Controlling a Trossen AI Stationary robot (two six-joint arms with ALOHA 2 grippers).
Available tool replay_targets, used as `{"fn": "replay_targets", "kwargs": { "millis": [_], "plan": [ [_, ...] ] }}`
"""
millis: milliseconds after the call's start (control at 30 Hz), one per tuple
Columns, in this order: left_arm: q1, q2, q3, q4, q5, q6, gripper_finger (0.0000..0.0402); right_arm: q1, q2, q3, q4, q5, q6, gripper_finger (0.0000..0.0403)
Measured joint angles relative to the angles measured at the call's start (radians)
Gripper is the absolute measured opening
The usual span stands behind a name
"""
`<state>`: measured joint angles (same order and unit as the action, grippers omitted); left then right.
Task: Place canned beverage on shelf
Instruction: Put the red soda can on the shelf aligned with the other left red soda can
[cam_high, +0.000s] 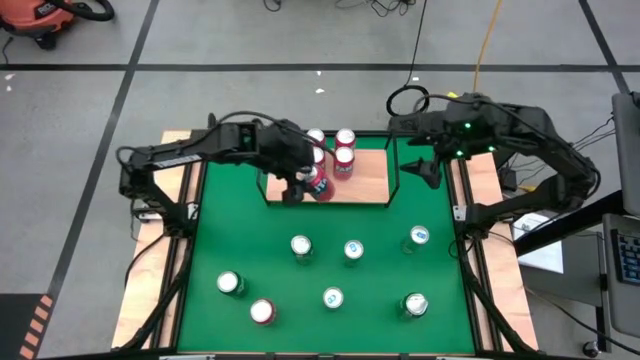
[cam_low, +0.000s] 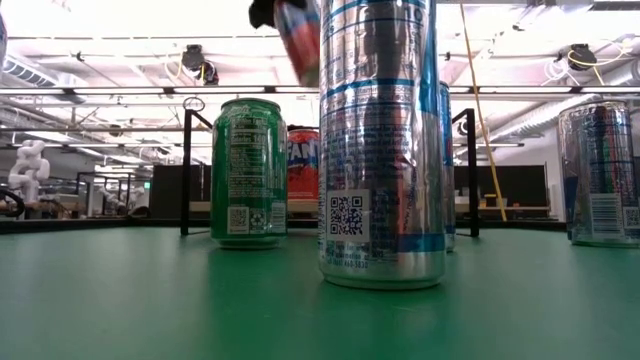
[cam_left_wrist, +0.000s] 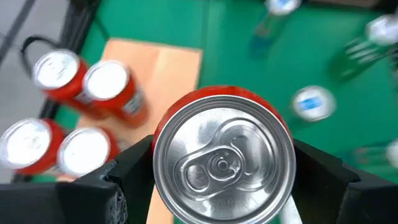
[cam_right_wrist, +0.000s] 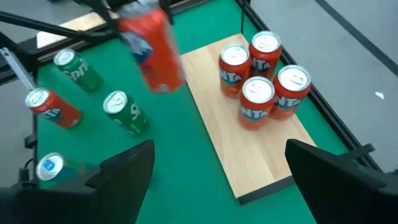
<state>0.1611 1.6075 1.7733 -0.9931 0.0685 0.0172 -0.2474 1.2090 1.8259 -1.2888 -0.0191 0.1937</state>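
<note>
Left hand (cam_high: 304, 183) is clamped on a red can (cam_high: 318, 184), one finger (cam_left_wrist: 134, 168) on each side of it. The can hangs tilted in the air, over the front edge of the shelf (cam_high: 370, 187), where the wood meets the green mat (cam_high: 330, 250). From the left wrist view the can top fills the gap between the fingers, pull tab facing the camera.

Four red cans (cam_right_wrist: 264, 78) already stand upright on the shelf, grouped tight at the back, near one corner. The held can is apart from them, nearer the front edge. Rest of the shelf board is bare wood.

Right hand (cam_high: 425, 170) sits off the shelf's right end, over the green mat, fingers spread wide, nothing between them.

On the mat in front of the shelf: seven upright cans scattered loose, well apart from each other. These include green ones, silver-blue ones and one more red can (cam_high: 262, 312) near the front left.
</note>
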Motion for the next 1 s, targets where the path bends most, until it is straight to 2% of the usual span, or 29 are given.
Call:
{"fn": "replay_targets", "kwargs": {
  "millis": [100, 300, 633, 1000],
  "plan": [
    [0.003, 0.041, 0.001, -0.002, -0.049, 0.049, 0.0283, 0.000, -0.013, 0.000, 0.000, -0.002, -0.008, 0.0351],
    [0.019, 0.126, 0.002, 0.000, -0.054, 0.194, 0.0283, 0.000, -0.018, 0.000, -0.003, -0.008, -0.043, 0.0351],
    [0.075, 0.230, 0.002, -0.018, -0.059, 0.204, 0.0283, 0.000, -0.018, 0.000, -0.003, -0.009, -0.072, 0.0351],
    [0.088, 0.272, -0.005, -0.044, -0.055, 0.287, 0.0283, 0.000, -0.011, 0.000, 0.011, -0.010, -0.078, 0.0351]
  ]
}}
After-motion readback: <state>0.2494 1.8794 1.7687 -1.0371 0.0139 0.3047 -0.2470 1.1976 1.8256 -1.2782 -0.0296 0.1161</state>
